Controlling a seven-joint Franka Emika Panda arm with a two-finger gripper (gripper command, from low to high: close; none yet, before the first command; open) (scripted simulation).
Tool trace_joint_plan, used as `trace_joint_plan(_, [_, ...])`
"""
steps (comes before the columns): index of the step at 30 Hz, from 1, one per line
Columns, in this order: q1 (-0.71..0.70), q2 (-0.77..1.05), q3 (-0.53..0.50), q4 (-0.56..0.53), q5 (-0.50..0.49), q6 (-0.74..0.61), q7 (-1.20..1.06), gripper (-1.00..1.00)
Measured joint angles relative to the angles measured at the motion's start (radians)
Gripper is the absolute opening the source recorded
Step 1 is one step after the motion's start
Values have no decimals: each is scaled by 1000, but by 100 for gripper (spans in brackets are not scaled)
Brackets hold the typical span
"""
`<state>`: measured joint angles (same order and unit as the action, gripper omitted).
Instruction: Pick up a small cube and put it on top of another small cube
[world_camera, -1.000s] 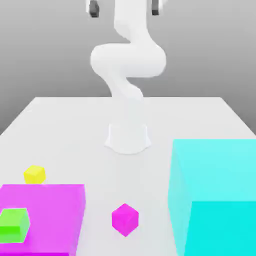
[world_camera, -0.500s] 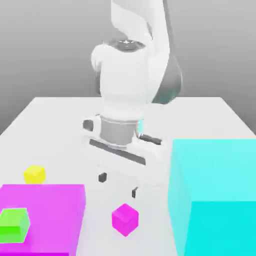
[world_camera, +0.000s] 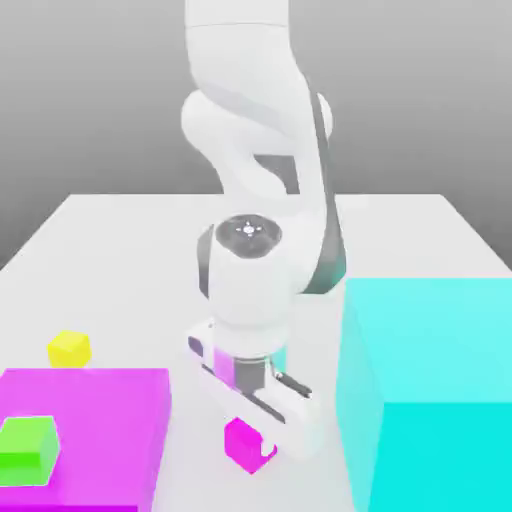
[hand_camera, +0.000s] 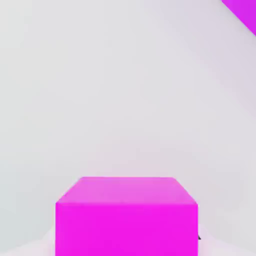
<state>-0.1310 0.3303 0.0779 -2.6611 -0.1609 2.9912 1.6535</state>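
Note:
The small magenta cube (world_camera: 240, 447) rests on the white table (world_camera: 120, 250) toward the front, partly covered by my hand. My gripper (world_camera: 256, 424) has come down right over it, low to the table. In the hand view the small magenta cube (hand_camera: 126, 215) looms close and large. A yellow cube (world_camera: 69, 348) lies on the table at the exterior view's left. A green cube (world_camera: 27, 450) sits on top of the large flat magenta block (world_camera: 100, 410).
A tall cyan block (world_camera: 430, 390) stands close to the arm on the exterior view's right. The flat magenta block lies to the left of the small cube, and its corner (hand_camera: 242, 12) shows in the hand view. The arm's base is behind.
The arm has swung down from high above the table. The hand dropped toward the front and now sits over the small magenta cube, covering part of it.

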Motion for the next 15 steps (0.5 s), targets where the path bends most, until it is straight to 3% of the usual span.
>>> trace_joint_plan(6, [-48,-193,68,-36,96,-156,-74,-100])
trace_joint_plan(15, [-193,-196,-51,259,139,-456,-173,-100])
